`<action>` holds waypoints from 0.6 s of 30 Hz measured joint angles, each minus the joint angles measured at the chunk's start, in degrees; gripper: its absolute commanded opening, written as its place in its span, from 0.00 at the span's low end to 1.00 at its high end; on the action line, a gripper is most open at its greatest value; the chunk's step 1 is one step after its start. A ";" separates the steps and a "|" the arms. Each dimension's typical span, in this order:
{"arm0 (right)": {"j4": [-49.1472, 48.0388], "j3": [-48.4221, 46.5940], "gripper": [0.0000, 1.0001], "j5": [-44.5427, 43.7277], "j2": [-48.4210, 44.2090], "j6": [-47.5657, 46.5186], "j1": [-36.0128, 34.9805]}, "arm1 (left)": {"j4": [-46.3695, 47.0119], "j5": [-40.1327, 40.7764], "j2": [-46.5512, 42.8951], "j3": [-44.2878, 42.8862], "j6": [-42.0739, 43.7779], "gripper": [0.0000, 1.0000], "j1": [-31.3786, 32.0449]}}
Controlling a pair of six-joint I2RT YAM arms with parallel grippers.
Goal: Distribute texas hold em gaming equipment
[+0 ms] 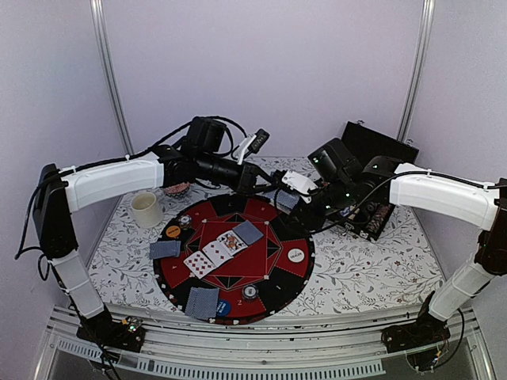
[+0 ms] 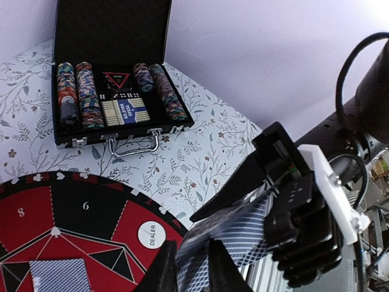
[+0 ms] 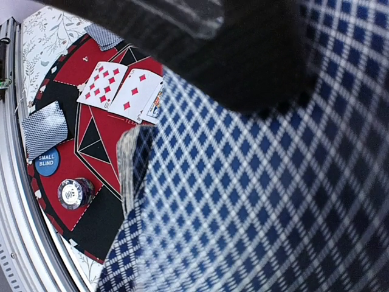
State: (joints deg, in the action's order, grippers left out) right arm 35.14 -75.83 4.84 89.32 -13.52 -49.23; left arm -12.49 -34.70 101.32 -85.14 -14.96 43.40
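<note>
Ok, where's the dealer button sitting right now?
Top view: the white dealer button lies on the right side of the round mat, near its rim, right of the face-up cards and apart from them.

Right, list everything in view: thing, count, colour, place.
floral tablecloth: one, white, underneath
round felt poker mat: one, red and black, central
face-up playing cards: three, white, mat's middle
face-down playing cards: three spots, blue; mat's middle, left, near edge
card deck: one, blue, in right gripper
orange disc: one, mat's left rim
white dealer disc: one, mat's right side
blue small-blind disc: one, near rim
black hinged case: one, open, far right
striped poker chips: two stacks, near rim; rows in case
white cup: one, left of mat
pink patterned bowl: one, behind cup, partly hidden
left gripper: black, at deck
right gripper: black, clamped on deck
</note>
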 measured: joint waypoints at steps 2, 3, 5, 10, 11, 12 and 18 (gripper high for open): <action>-0.11 0.00 0.39 0.02 0.00 0.00 -0.02 | -0.70 1.09 -0.04 0.02 0.50 0.17 0.00; -0.15 0.00 0.39 0.02 0.00 0.00 0.00 | -0.94 1.53 -0.04 0.00 0.70 0.16 0.00; -0.22 0.00 0.39 0.02 0.00 0.02 0.00 | -1.40 2.36 -0.09 0.00 1.16 0.13 0.02; -0.26 0.00 0.39 -0.02 0.00 0.02 0.00 | -2.03 3.72 -0.81 0.00 1.95 0.00 0.09; -0.28 0.00 0.39 -0.04 0.00 0.02 0.00 | -2.05 3.87 -1.11 0.02 2.10 0.00 0.09; -0.42 0.00 0.39 -0.02 0.00 0.02 0.00 | -2.03 3.89 -1.46 0.02 2.27 0.00 0.09; -1.31 0.00 0.39 -0.02 -0.02 0.02 0.00 | -1.97 3.65 -3.21 0.02 2.73 0.00 0.11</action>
State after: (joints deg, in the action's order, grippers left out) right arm 33.82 -75.83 4.82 89.30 -13.50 -49.23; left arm -14.46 -31.05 98.10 -85.12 -12.23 43.51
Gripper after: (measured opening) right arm 0.394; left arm 0.009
